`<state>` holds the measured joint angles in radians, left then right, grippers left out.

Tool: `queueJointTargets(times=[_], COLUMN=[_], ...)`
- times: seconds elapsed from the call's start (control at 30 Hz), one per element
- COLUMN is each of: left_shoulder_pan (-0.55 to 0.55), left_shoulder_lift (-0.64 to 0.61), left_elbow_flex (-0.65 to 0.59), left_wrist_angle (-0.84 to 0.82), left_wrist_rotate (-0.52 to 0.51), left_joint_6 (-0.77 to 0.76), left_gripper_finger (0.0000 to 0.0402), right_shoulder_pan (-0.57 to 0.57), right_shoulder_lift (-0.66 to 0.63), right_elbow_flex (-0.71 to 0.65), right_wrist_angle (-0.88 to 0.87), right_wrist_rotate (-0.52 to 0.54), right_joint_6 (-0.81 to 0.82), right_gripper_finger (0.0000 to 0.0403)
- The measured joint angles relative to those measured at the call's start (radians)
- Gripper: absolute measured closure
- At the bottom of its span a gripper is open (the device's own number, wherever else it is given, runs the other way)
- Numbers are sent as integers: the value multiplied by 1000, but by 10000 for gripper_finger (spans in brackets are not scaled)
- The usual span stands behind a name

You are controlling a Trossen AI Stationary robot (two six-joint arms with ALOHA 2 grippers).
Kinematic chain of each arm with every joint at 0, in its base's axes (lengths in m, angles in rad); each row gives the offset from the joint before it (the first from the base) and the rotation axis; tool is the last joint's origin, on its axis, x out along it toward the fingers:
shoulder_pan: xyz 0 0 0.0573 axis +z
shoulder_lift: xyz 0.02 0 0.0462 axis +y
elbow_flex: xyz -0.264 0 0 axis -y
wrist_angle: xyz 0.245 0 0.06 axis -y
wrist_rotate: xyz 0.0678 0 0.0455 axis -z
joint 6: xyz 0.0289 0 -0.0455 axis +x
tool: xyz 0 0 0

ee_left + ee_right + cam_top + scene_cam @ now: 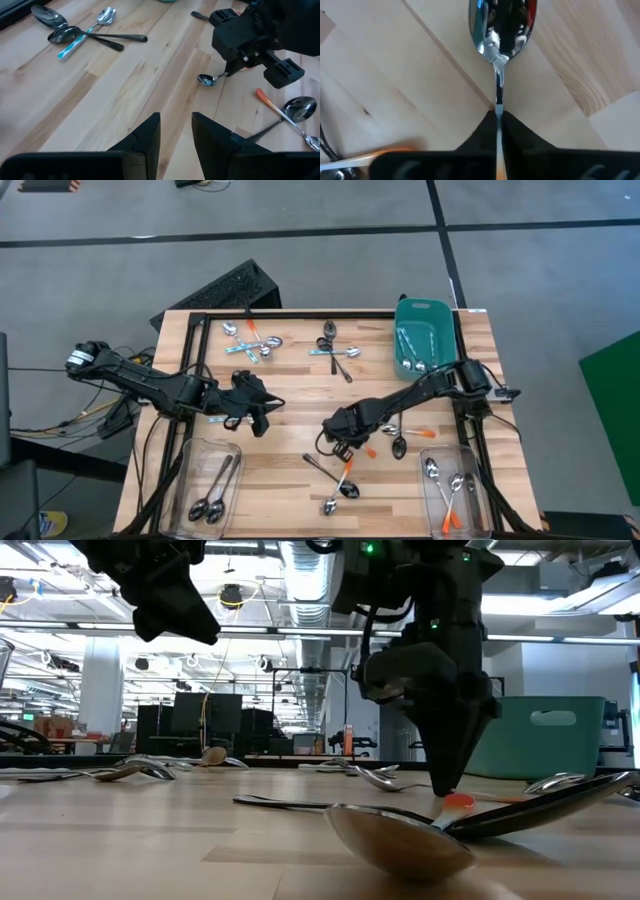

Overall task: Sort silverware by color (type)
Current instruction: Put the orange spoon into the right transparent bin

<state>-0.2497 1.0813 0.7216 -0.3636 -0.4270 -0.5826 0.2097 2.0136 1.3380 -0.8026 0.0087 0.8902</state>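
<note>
My right gripper is low over the middle of the table, shut on an orange-handled spoon whose shiny bowl points away from the fingers. My left gripper is open and hovers over bare wood left of it, holding nothing. Loose spoons lie flat on the table: a group with light blue and orange handles at the far left, a group at the far middle, and some toward the near edge. My right gripper pinches the spoon between its two fingers on the thin neck, just behind the bowl where the orange handle begins. The fingers point almost straight down from above. The bowl is at table height; whether it rests there I cannot tell.
A teal tub at the far right holds blue-handled spoons. A clear bin at the near left holds dark metal spoons, and another at the near right holds orange-handled ones. More spoons lie right of my right gripper.
</note>
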Motion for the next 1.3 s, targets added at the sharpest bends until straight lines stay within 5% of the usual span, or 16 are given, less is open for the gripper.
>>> queueJointTargets(times=[0.3,0.73,1.0,1.3], left_shoulder_pan=[-4,-3,2,94], left_shoulder_lift=[0,0,0,0], left_elbow_flex=[0,0,0,0], left_wrist_angle=[-28,-28,-12,154], left_wrist_rotate=[10,3,12,110], left_joint_6=[-48,-50,-3,100], left_gripper_finger=[303,303,303,303], right_shoulder_pan=[2,174,364,677], right_shoulder_lift=[2,-23,-208,-366], right_elbow_flex=[59,446,447,266], right_wrist_angle=[-129,-626,-769,-765], right_wrist_rotate=[-97,-118,-86,-138], right_joint_6=[-4,145,520,1069], right_gripper_finger=[390,394,394,394])
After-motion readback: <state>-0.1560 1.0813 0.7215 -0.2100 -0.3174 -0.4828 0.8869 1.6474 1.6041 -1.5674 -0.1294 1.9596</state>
